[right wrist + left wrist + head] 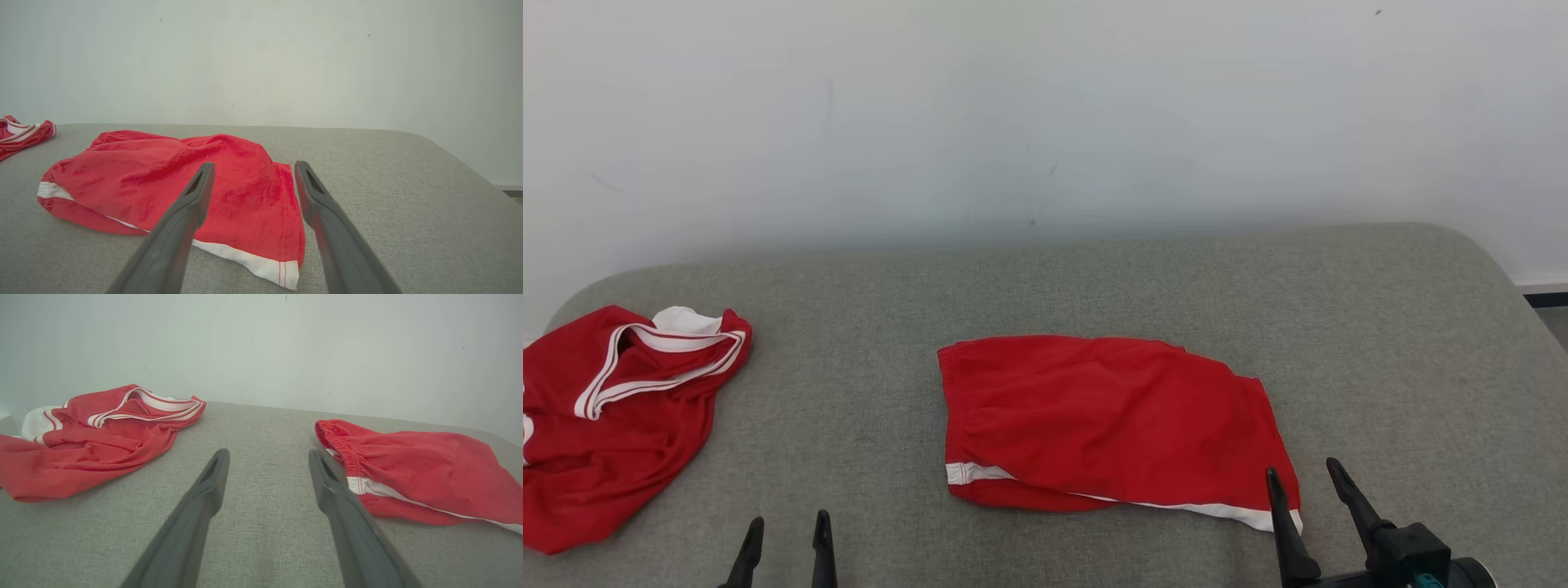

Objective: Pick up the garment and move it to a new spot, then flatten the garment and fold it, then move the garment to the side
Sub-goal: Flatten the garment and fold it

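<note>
Two red garments lie on a broad grey padded surface (1094, 278) set against a pale wall (1045, 106). The shorts (1111, 416) rest near the middle, folded flat. Their gathered waistband faces the robot's left, and a white stripe runs along the near edge to the right-hand corner. A crumpled jersey (613, 416) with white-trimmed openings sits well apart from them at the far left, partly cut off by the edge of the head view.

The right gripper (1300, 467) is at the near right corner of the shorts. Its two dark fingers are spread wide with nothing between them, one over the red cloth and the other over bare grey fabric just beside the hem. The tips do not touch the cloth.

The left gripper (790, 519) points into the open stretch between the jersey and the shorts, nearer the waistband end. Its fingers are likewise spread and empty.
</note>
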### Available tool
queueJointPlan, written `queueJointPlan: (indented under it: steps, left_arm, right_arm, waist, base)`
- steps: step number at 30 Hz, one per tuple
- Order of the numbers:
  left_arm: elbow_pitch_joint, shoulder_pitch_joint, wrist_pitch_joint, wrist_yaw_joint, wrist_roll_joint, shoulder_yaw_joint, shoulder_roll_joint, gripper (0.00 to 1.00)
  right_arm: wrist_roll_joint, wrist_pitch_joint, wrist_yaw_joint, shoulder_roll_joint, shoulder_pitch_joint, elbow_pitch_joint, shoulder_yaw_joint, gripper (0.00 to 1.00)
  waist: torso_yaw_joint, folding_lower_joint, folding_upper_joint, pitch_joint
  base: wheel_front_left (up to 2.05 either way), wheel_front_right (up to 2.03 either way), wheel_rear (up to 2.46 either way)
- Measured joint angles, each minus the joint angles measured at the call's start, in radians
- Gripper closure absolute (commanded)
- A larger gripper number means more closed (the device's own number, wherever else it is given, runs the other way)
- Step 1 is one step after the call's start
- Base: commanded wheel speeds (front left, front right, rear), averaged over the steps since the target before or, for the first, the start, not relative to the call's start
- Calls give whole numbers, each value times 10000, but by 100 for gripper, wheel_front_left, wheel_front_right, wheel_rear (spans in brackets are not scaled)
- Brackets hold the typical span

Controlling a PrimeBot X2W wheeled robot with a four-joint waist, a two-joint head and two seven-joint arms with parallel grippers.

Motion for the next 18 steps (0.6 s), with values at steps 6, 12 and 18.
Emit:
queueJointPlan:
  steps: [6,12,18]
  left_arm:
    - [228,-31,0,-75,58,-138,-46,0]
    - [974,-521,0,-286,109,-594,-81,0]
    - [2395,-1724,4,-589,109,-1022,-104,0]
  right_arm:
    - [0,0,0,0,-45,21,-6,0]
    - [13,288,0,-2,-291,351,-109,0]
    - [27,1127,0,-2,-677,1106,-153,0]
  waist:
    - [-45,0,0,86]
    - [-172,0,0,321]
    - [-369,0,0,649]
  base:
    - [0,0,0]
    - [0,0,0]
    - [0,0,0]
